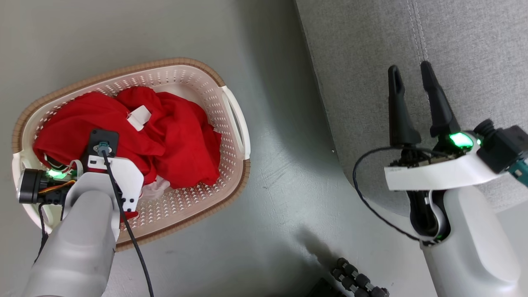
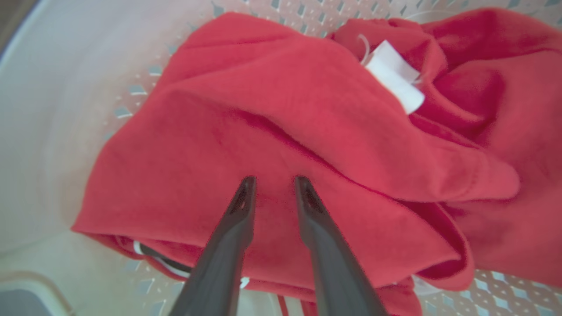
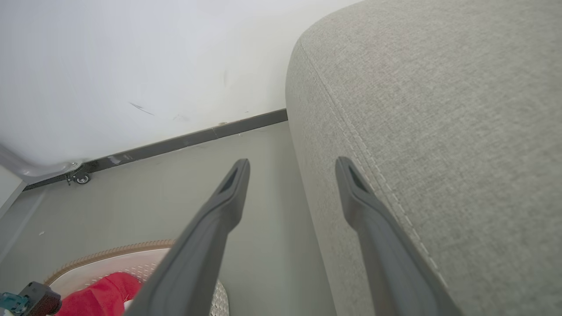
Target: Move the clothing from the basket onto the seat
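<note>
Where the head view gives the whole basket [image 1: 231, 123] on the floor [image 1: 280, 185], its long axis running across that view with one handle end toward the seat [image 1: 371, 62], the left wrist view gives the detail: the left pincer [image 2: 274, 180] has its tips a narrow gap apart at the surface of the clothing [image 2: 263, 109]; whether cloth is pinched I cannot tell. The red heap lies in the basket, stretched along that same axis, white tag [image 2: 395, 81] uppermost. The right pincer [image 1: 409, 67] stands open, empty, above the seat's edge, fingers pointing up the head view
</note>
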`<state>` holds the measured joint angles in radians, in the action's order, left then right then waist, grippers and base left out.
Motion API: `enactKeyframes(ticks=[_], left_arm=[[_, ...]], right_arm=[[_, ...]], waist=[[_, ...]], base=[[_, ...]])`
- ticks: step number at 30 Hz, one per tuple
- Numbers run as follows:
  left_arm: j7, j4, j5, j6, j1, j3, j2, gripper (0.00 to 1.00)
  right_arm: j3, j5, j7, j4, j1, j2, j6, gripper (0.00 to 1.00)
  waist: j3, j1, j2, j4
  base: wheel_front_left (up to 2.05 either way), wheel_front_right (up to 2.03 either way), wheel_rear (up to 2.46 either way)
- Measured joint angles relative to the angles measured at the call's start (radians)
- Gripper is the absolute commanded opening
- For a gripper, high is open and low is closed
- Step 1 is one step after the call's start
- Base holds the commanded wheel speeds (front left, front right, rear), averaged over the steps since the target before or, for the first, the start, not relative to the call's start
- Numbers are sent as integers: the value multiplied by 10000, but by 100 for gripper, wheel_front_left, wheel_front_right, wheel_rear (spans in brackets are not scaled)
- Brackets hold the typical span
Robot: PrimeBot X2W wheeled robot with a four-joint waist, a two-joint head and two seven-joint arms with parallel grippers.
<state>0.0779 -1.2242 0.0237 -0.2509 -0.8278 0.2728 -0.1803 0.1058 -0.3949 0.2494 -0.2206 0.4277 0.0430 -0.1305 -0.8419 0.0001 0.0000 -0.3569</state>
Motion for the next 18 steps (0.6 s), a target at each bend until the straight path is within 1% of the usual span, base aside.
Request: enactKeyframes(ticks=[1,2,9,18], left_arm=[[2,-4,0,2,-12,12,0,2],[2,-4,-2,2,-31,15,-4,0],[35,-21,-4,6,-189,23,31,0],[598,138,-157,-27,-189,-123,389,0]], right_arm=[[2,-21,0,8,67,0,0,100],[2,-21,0,23,86,0,0,100],[-23,-25,0,4,76,0,0,100],[-42,-27,0,-15,83,0,0,100]], waist=[[-12,0,0,-17],[-24,0,0,-33],[-12,0,0,-59],[152,0,0,106]], base=[[0,0,0],[0,0,0],[0,0,0],[0,0,0]])
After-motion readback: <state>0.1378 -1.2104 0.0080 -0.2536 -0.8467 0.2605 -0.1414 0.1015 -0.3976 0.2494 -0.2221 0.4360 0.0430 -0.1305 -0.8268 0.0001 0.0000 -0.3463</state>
